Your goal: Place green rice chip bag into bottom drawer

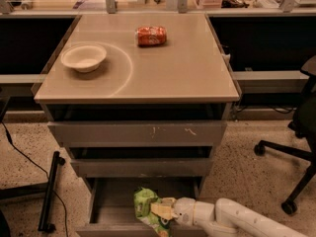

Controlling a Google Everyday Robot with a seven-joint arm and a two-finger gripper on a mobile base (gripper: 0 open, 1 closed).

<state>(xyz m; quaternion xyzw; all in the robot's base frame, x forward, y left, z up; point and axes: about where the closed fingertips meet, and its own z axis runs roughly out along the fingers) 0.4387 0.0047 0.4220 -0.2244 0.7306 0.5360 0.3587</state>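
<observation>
The green rice chip bag (146, 205), crinkled light green, is held over the open bottom drawer (111, 206), toward its front middle. My gripper (160, 210) reaches in from the lower right on a white arm (237, 219) and is shut on the bag's right side. The bag's lower edge is cut off at the bottom of the view.
A white bowl (83, 58) and an orange-red can (151, 35) lying on its side are on the cabinet top (173, 78). Two scuffed drawers (138, 133) sit above. An office chair base (291, 157) stands right; a black stand leg (49, 191) stands left.
</observation>
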